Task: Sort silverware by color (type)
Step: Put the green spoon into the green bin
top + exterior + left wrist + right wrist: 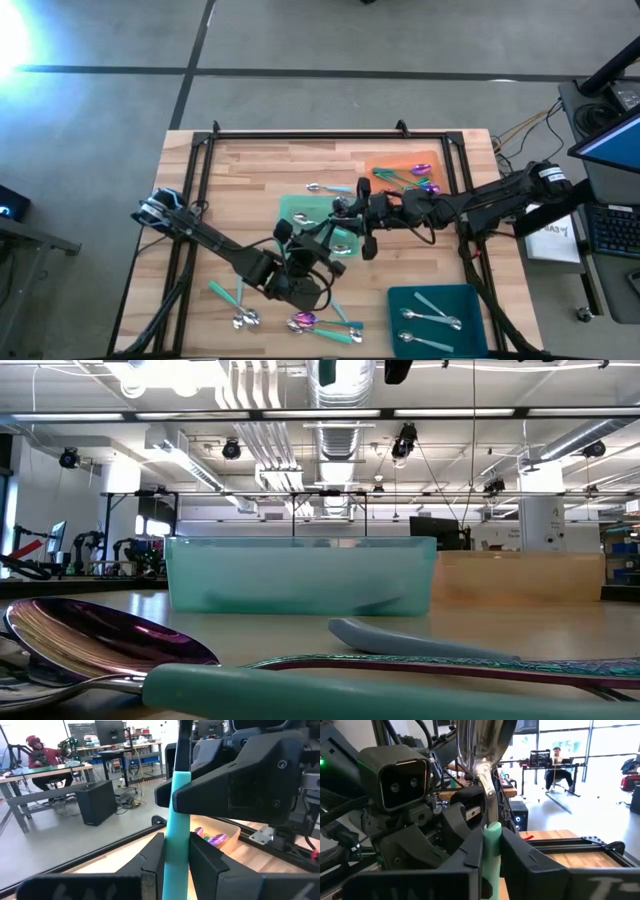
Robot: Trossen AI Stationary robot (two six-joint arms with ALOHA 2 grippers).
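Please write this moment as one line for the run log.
phase: likely handover | left gripper: shut on teal-handled spoon | right gripper: shut on same handle | place: above green tray

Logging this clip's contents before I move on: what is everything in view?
Table: one, light wood, centre.
Orange tray: one, far right, holds purple-headed spoons.
Green tray: one, centre, under the arms.
Teal tray: one, near right, holds silver spoons.
Loose spoons: several, silver or purple heads, teal handles, near left edge.
Spoon: one, silver, beside green tray.
Persons: two, seated in room.
Left pincer: shut on a teal handle.
Right pincer: shut on the same handle, silver head up.
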